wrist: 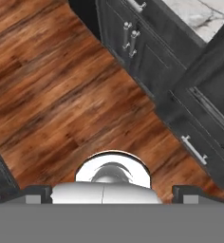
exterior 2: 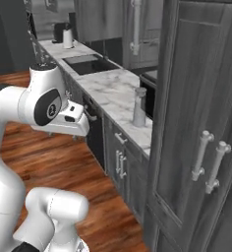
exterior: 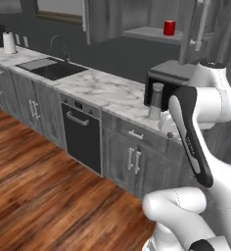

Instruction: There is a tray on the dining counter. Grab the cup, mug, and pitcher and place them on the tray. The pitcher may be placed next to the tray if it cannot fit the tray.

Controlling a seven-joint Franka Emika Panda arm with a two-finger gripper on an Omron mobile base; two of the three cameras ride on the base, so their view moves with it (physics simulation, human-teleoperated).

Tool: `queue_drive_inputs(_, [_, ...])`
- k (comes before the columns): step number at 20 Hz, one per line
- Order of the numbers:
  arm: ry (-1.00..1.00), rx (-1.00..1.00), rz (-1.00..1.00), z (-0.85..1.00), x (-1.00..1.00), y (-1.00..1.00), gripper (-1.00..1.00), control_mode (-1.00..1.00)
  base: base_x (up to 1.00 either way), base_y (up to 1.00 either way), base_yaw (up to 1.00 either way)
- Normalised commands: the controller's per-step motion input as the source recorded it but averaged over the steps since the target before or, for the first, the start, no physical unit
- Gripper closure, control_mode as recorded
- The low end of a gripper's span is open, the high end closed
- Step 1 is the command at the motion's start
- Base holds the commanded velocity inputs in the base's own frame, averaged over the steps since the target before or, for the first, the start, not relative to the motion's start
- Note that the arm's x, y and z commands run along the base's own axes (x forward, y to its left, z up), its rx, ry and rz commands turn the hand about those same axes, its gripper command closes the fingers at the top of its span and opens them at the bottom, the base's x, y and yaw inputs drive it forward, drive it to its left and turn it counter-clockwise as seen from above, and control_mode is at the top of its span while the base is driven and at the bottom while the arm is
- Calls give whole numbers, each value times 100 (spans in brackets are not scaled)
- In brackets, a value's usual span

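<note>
Marble worktop first: what stands on it? (Inspector)

Tall, slim, translucent pale grey pitcher [exterior: 156, 100] with a rounded lid. It stands upright on the grey-veined white marble worktop [exterior: 105, 90], higher than the claw and well apart from it, on the cabinet side. A dark box-shaped appliance [exterior: 169, 76] sits just beside it. (Assessor)

State of the claw? (Inspector)

The two-finger claw [wrist: 112, 195] points down at the brown wooden plank floor [wrist: 52, 95]. Its dark fingertips [wrist: 35, 194] sit at opposite edges of the hand view, jaws spread wide, with nothing held between them. (Assessor)

What lies nearest it? (Inspector)

Dark grey cabinet doors with silver bar handles [wrist: 130, 35] run along one side of the claw, and a corner of the marble top is above them. The claw touches none of this. (Assessor)

Red mug, location? (Inspector)

The small glossy red mug [exterior: 169, 28] stands upright on a grey ledge [exterior: 149, 33], far beyond the claw, past the worktop and higher than the pitcher. I cannot tell which way its handle faces. (Assessor)

Other fixtures? (Inspector)

A dark recessed sink [exterior: 51, 68] with a curved tap is set in the same worktop, farther from the claw than the pitcher. A white paper towel roll [exterior: 9, 43] stands at the far end. (Assessor)
</note>
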Motion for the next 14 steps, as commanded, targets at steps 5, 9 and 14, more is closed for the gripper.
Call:
queue_drive_inputs(5, [0,0,0,0,0,0,-100,100,64,27,39])
queue_drive_inputs(9, [0,0,0,0,0,0,-100,100,62,46,34])
queue_drive_inputs(14, [0,0,0,0,0,0,-100,100,86,19,15])
